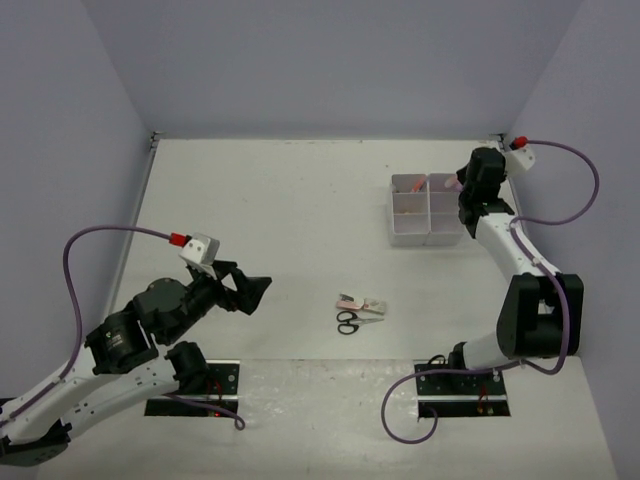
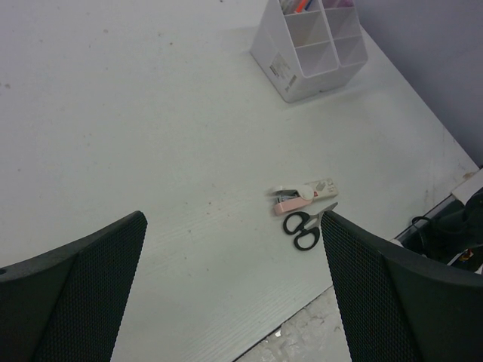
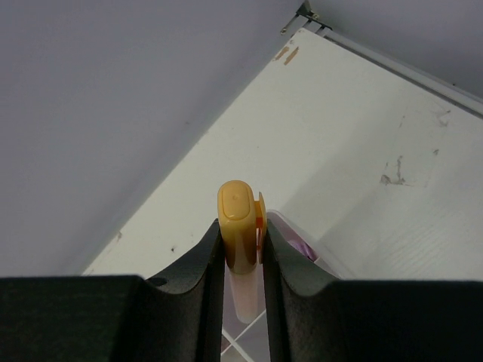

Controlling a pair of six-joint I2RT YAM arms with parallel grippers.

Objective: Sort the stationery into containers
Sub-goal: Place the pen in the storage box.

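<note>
Highlighter [image 3: 238, 215] is stuck upright between the jaws of the right gripper [image 3: 241, 232], over the box [image 1: 409, 238]. Ahead of the left gripper [image 2: 234, 219], closer to its right finger, lie scissors [image 2: 304, 225] with 2 small bits [image 2: 300, 197] just beyond them; box sits well past those.

We see the white six-compartment organiser box [image 1: 425, 238] standing upright at the far right of the table [image 1: 250, 200]. Something orange-red [image 2: 302, 6] and something lilac [image 2: 339, 3] poke from its far cells. An orange-peach highlighter [image 3: 240, 219] stands cap-up over the box, pinched by the right gripper [image 3: 241, 235]. Well apart, nearer the front edge, black-handled scissors [image 1: 347, 321] lie flat with blades together. They lie right beside a small pink piece [image 1: 350, 302] and a small white item [image 1: 376, 306].
</note>
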